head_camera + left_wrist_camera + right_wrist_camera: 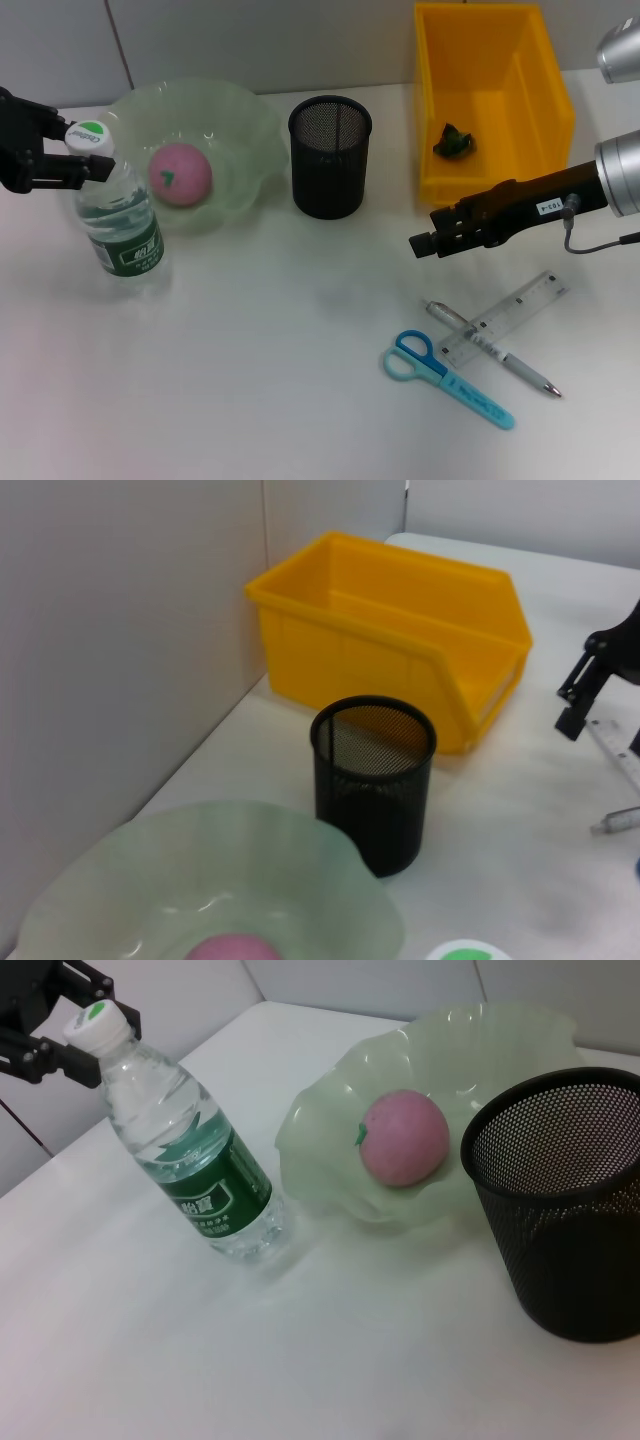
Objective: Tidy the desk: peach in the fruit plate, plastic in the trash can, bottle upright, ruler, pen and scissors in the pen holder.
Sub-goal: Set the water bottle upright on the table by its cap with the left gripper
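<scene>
The bottle point(125, 225) stands upright on the desk point(250, 380), next to the fruit plate point(250, 130). My left gripper point(80, 148) is shut on its white cap, as the right wrist view confirms point(95, 1035). The peach point(180, 173) lies in the plate. A crumpled green plastic point(454, 141) lies in the yellow trash can point(545, 90). Ruler point(520, 310), pen point(500, 352) and scissors point(445, 378) lie on the desk at front right, the ruler across the pen. My right gripper point(425, 242) hovers open above them, right of the empty pen holder point(330, 157).
A grey wall runs along the back, close behind the plate, pen holder and trash can. The pen holder point(373, 780) stands between the plate point(250, 860) and the trash can point(380, 640), with a small gap on each side.
</scene>
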